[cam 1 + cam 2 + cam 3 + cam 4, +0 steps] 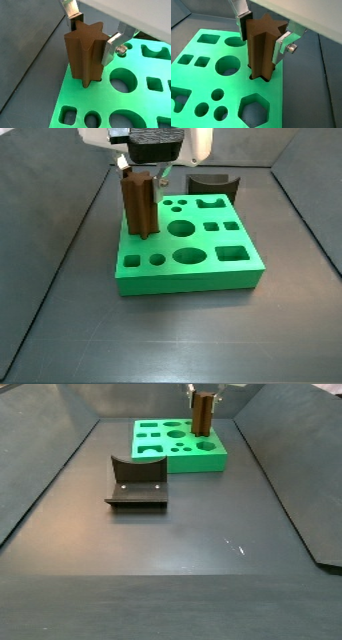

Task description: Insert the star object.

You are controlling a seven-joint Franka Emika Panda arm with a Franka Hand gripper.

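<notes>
Between the claw [263, 31] fingers, star object [260, 50] upright, gripped

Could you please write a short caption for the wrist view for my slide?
The gripper, its jaws closed on the star object, holds it upright with its lower end in the green block.

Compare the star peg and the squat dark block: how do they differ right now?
The star object stands tall and upright in the green block, between the gripper fingers; the squat dark block lies low on the floor, untouched. The star object is ridged, reddish-brown; the squat block has a concave top. Both are dark.
</notes>
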